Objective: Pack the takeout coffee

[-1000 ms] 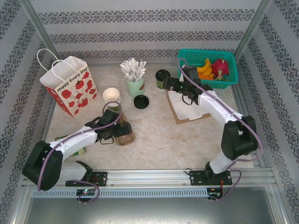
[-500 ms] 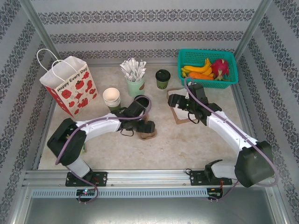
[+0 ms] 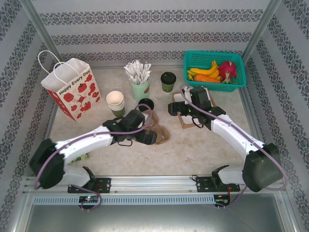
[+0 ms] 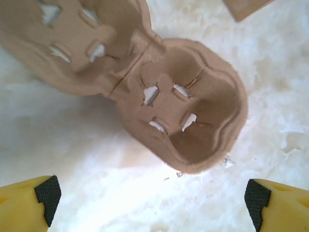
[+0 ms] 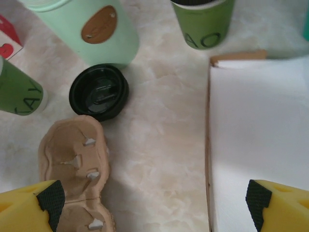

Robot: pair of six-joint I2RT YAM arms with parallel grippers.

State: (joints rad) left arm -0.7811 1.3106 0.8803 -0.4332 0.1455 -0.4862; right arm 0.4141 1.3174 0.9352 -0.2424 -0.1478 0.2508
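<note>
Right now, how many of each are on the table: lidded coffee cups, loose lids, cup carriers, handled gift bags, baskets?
Lidded coffee cup: 1
Loose black lid: 1
Pulp cup carrier: 1
Handled gift bag: 1
Teal basket: 1
Total: 5

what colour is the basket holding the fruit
Teal. The basket shows best in the top external view.

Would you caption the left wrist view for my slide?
Open left claw hovers over the empty pulp cup carrier.
</note>
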